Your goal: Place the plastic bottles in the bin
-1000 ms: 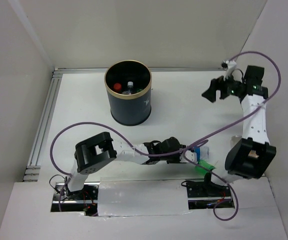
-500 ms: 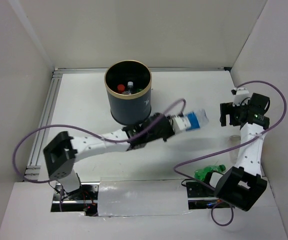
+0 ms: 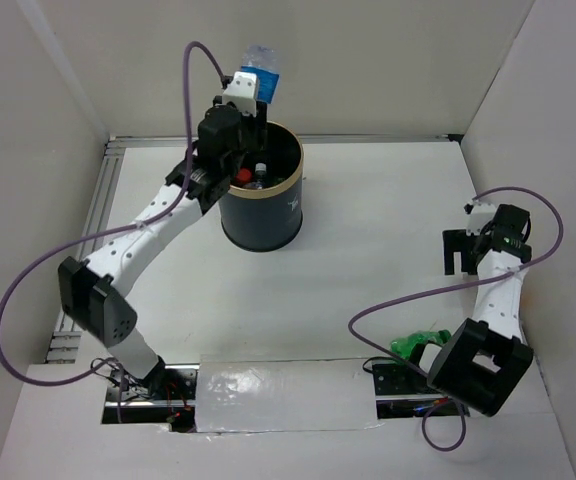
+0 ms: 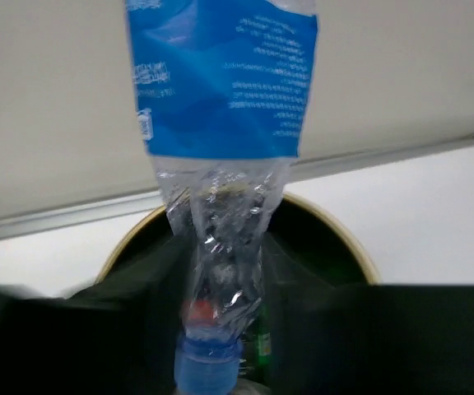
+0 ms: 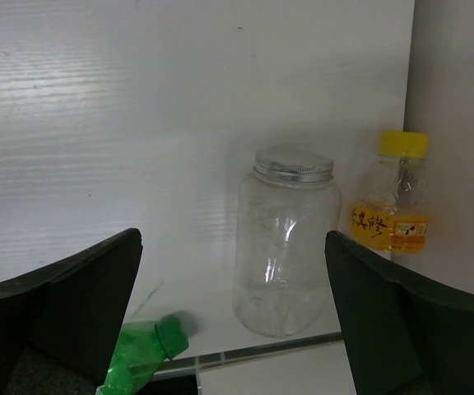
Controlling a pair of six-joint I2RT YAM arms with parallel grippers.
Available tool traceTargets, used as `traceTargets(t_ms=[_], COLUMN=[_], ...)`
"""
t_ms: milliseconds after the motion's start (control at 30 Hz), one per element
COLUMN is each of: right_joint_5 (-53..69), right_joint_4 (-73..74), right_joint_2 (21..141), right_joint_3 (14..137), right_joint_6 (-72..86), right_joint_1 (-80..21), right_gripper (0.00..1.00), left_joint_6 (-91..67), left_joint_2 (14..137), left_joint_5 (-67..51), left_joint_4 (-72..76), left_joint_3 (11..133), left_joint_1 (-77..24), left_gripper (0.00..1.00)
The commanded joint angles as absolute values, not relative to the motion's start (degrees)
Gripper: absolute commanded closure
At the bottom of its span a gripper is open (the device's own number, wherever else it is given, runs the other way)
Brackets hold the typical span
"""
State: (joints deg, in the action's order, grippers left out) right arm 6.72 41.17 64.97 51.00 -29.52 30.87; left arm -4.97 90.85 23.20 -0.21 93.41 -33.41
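navy gold-rimmed bin (image 3: 260, 222), blue-labelled clear bottle (image 4: 220, 123), green bottle (image 5: 141, 356)

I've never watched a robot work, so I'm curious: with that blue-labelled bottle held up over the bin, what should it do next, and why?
Probably open the left tool and let go. It grips the blue-labelled bottle near its cap, and the wrist view shows the bin with its open mouth just beneath, other bottles already inside.

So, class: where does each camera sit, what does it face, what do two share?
Top external: overhead behind bases, looking down on table; both arms show.
Left wrist: faces blue-label bottle above bin; left fingers show.
Right wrist: faces jar, yellow-capped bottle; right fingers show.
Shared: top and right wrist see green bottle.
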Motion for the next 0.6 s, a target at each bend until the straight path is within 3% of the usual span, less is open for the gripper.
traceTargets(t_ms=[0,33,67,100,333,433,533,567], right_joint_5=[3.3,2.6,2.5,2.0,-3.7,-5.4,-5.4,-4.2], right_joint_4=[39.2,39.2,39.2,39.8,36.7,34.5,33.4,33.4], right_joint_2=[66.5,67.9,67.9,67.9,72.2,75.1,76.8,77.7], right_joint_3=[51.2,50.7,50.7,50.7,44.6,42.0,41.2,41.2], right_joint_6=[-30.9,-32.6,-32.6,-33.2,-35.0,-35.0,-35.0,-35.0], right_joint_1=[31.6,32.3,32.3,32.9,32.9,32.9,33.4,33.4], right_gripper=[0.01,0.01,0.01,0.01,0.01,0.03,0.11,0.16], left_joint_6=[-9.8,-10.5,-10.0,-10.0,-0.6,4.5,5.4,4.6], left_joint_2=[96.9,98.2,98.2,98.2,90.6,85.8,80.3,79.0], left_joint_5=[25.8,24.8,24.0,24.0,22.9,15.7,9.0,7.1], left_joint_4=[-7.5,-9.1,-9.1,-9.1,-3.5,-3.0,0.3,1.7], left_joint_3=[96.9,96.9,96.9,96.9,91.8,88.4,78.3,71.7], left_joint_1=[-31.1,-30.5,-30.5,-30.5,-38.3,-43.6,-50.3,-53.1], left_gripper=[0.32,0.08,0.08,0.0,0.0,0.0,0.09,0.17])
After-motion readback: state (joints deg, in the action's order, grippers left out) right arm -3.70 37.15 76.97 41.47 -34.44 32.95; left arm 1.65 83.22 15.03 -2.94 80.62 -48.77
